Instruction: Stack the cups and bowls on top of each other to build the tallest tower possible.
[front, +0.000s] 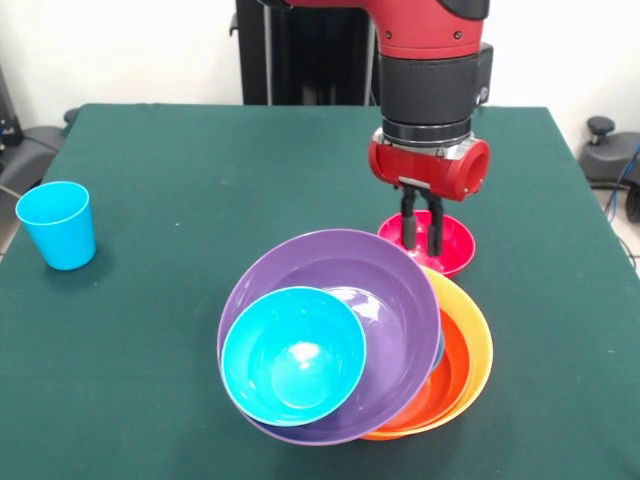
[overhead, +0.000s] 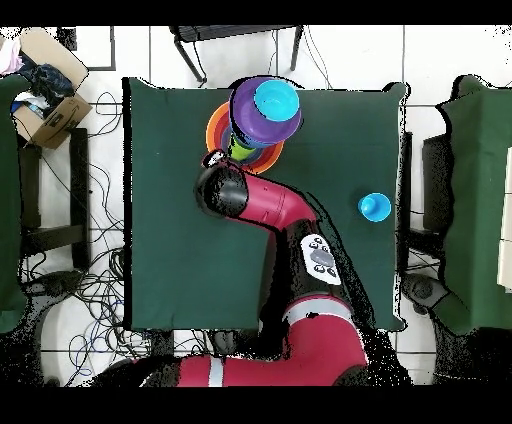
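Bright plastic on a dark green table

The tablecloth (front: 180, 200) is plain dark green. The tower (front: 350, 340) shows a turquoise-blue bowl (front: 292, 355) in a purple bowl (front: 395, 300), over a red-orange bowl (front: 450, 375) and a yellow-orange bowl (front: 478, 345). The small bowl (front: 455, 245) is pink-red, the cup (front: 57, 225) light blue. The arm (front: 432, 60) is red and black.

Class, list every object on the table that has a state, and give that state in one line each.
Gripper: fingers close together, above the pink-red bowl.
Pink-red bowl: upright on the table, behind the tower.
Purple bowl: tilted, atop the tower.
Blue bowl: nested in the purple bowl.
Orange bowl: under the purple bowl.
Light blue cup: upright, apart.
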